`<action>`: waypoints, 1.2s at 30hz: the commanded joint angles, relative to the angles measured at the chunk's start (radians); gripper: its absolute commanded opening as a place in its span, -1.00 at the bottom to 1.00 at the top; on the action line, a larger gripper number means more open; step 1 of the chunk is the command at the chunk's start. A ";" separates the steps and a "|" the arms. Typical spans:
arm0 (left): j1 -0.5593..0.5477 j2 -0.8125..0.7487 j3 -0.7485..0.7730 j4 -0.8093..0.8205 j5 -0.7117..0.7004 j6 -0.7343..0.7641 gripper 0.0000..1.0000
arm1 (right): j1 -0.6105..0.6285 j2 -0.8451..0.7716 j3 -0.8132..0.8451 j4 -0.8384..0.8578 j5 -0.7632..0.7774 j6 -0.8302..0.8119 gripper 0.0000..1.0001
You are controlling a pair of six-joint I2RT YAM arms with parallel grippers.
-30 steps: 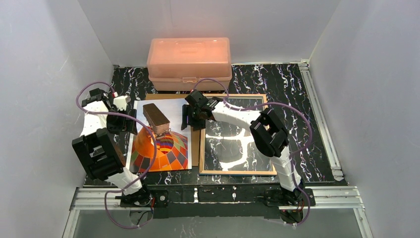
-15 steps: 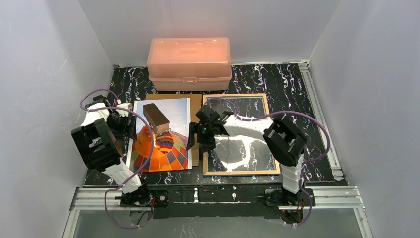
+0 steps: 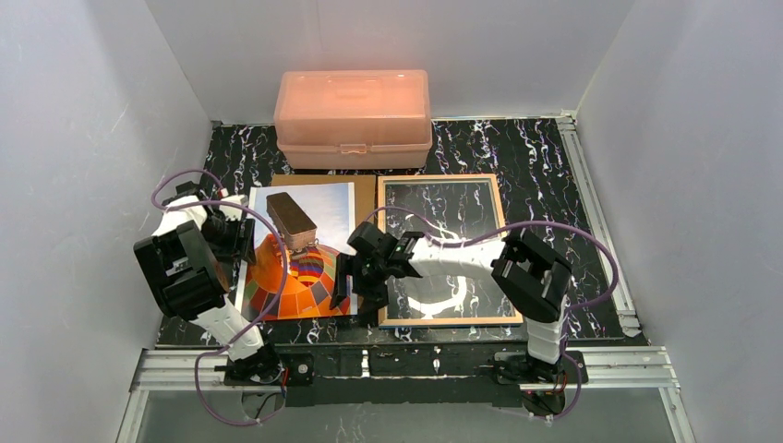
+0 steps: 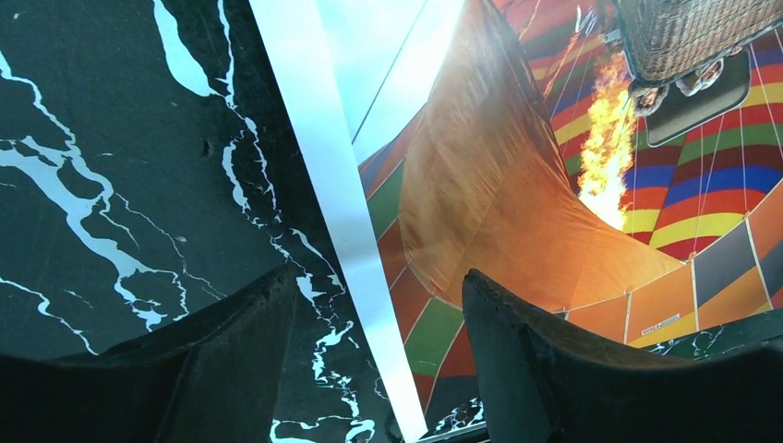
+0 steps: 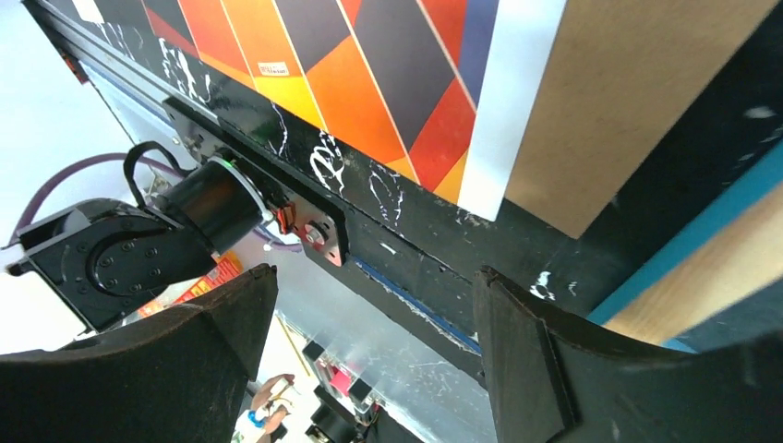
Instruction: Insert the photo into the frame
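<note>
**Photo flat on its backing board, frame empty beside it**

Photo [image 3: 305, 268] of the orange chequered balloon lies face up on a brown board [image 3: 366, 198], left of the middle of the black marbled bench [image 3: 545, 166]. A strip of the board shows along the print's right and far sides. The frame [image 3: 439, 176] lies flat just to the right of the board, tan wooden edge upward. The marbled bench shows through its middle, so the print is not in it. A salmon-pink box [image 3: 353, 106] stands at the back by the wall.

The left hand [image 4: 379, 275] is at the print's left edge, set wide. One finger [image 4: 231, 332] is over the bench and the other over the balloon, with the white border between them. It grips nothing.

The right hand [image 5: 376, 271] is low at the print's near right corner, also wide and empty. Its camera takes in that corner, the board's corner and a sliver of the frame's blue side.
</note>
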 commanded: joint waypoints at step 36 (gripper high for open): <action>-0.030 -0.008 -0.146 0.111 -0.069 0.108 -0.02 | 0.069 -0.052 -0.224 0.542 0.255 0.164 0.64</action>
